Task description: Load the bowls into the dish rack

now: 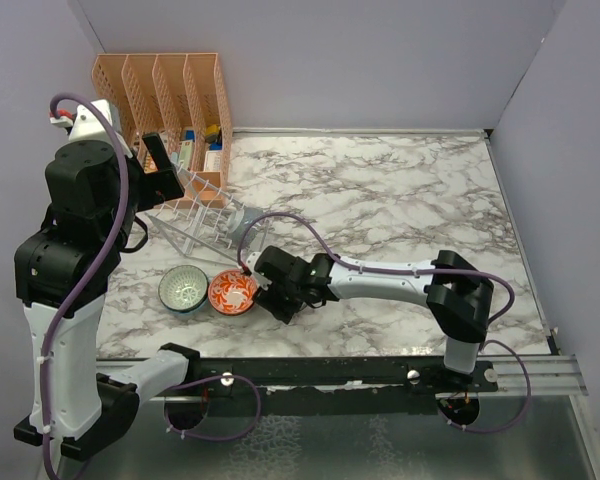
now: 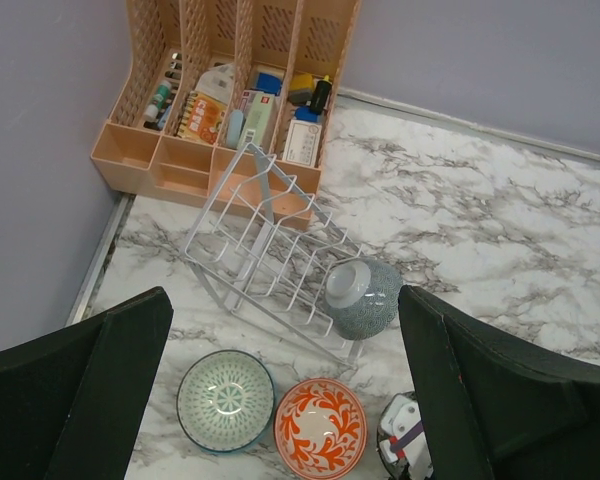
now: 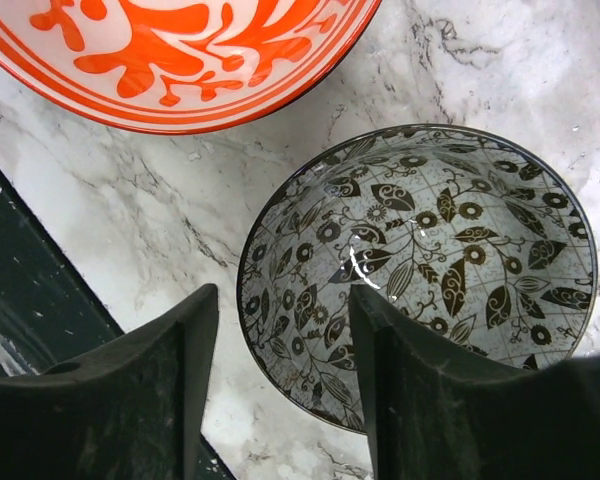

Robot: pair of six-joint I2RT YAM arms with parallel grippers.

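Right wrist camera: we look down on the right gripper [image 3: 282,295], its blunt black fingers spread and grasping nothing, straddling the near rim of a glossy leaf-patterned bowl [image 3: 430,260] on the marble-look tabletop [image 3: 130,200]. Just beyond sits the orange-and-white bowl [image 3: 180,50]; beside that, in the left wrist view, we see a teal bowl [image 2: 225,400], both upright. The clear, thin-barred dish rack [image 2: 270,250] stands just in front of a perforated peach file organizer [image 2: 330,40], a speckled grey bowl [image 2: 365,298] tipped on its side against its end bars. The left gripper [image 2: 285,295] hangs high, fingers wide apart and empty.
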